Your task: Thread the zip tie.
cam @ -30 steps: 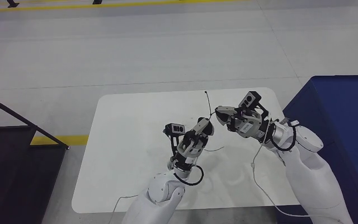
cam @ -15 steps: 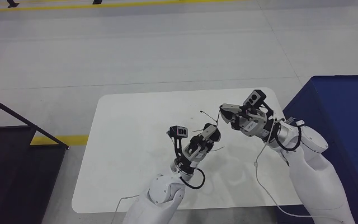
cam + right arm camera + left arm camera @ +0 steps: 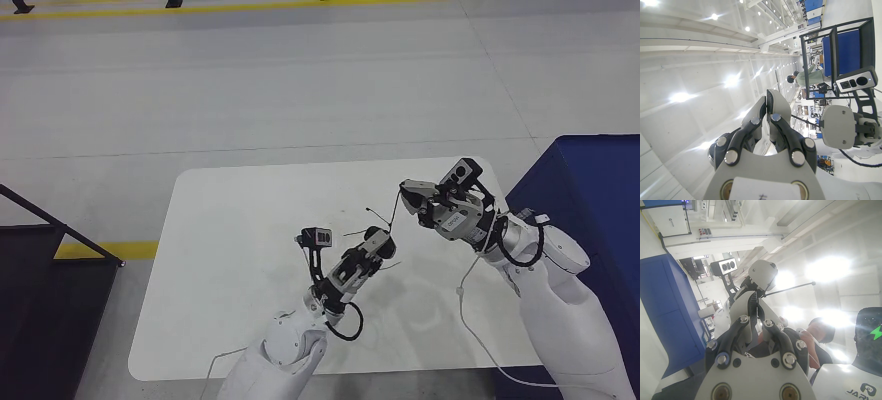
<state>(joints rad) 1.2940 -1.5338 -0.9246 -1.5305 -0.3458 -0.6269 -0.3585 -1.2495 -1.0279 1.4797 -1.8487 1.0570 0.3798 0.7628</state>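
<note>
Top view: over the white table (image 3: 230, 250), the left gripper (image 3: 385, 237) pinches the zip tie (image 3: 378, 216) mid-strap. The right gripper (image 3: 404, 188), just beside it, seems clamped on the tail. I reckon the springy strap could twist or slip, missing the head.

White table (image 3: 230, 300); pale floor (image 3: 300, 80); blue cabinet (image 3: 590, 170).

The thin black zip tie (image 3: 378, 217) is held in mid-air over the white table (image 3: 230, 250), its straight free end, tipped by a small head, pointing toward ten o'clock.
</note>
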